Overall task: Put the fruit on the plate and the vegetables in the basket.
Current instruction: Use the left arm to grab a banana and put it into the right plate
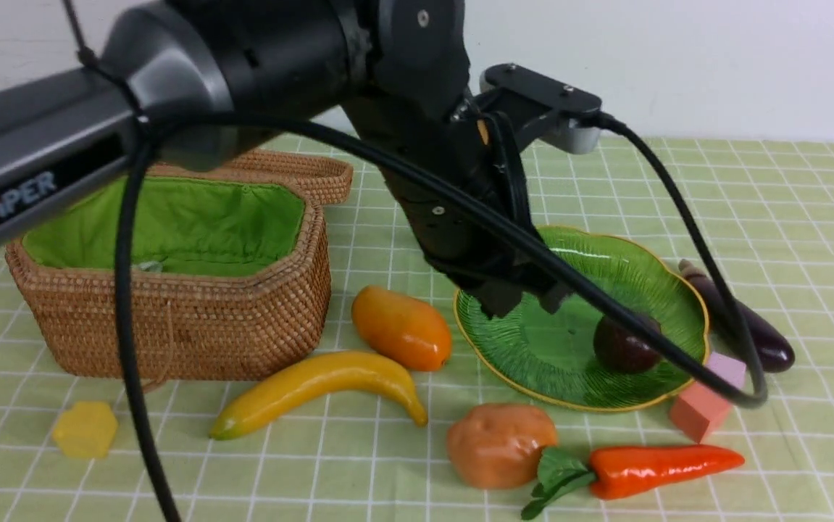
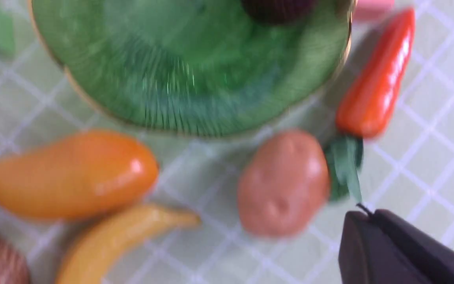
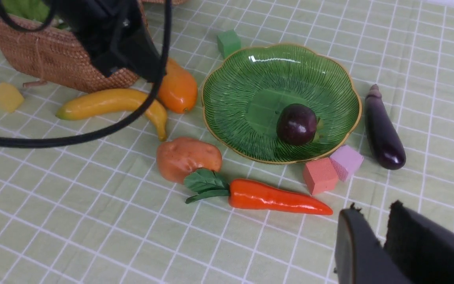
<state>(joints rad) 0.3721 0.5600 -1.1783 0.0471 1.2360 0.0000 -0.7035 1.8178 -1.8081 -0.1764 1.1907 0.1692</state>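
A: Where does the left gripper (image 1: 525, 301) hang?
B: Over the plate (image 1: 648, 275), its jaws pressed together and empty. The mangosteen (image 1: 623, 344) sits on the plate at the gripper's 4 o'clock, apart from it.
A: And the right gripper (image 3: 372, 208)?
B: There is a slim gap between its fingers, with nothing in it.
A: Any writing?
B: The left arm (image 1: 14, 196) reads "PiPER".
A: Textures?
B: The plate is ribbed green glass with a scalloped gold rim. At its 9 o'clock stands the woven wicker basket (image 1: 192, 326), lined in green cloth. The glossy mango (image 1: 402, 328) and curved banana (image 1: 315, 388) lie between them. The lumpy potato (image 1: 500, 444) is at 7 o'clock, the carrot (image 1: 666, 467) at 5 and the shiny eggplant (image 1: 775, 348) at 3.
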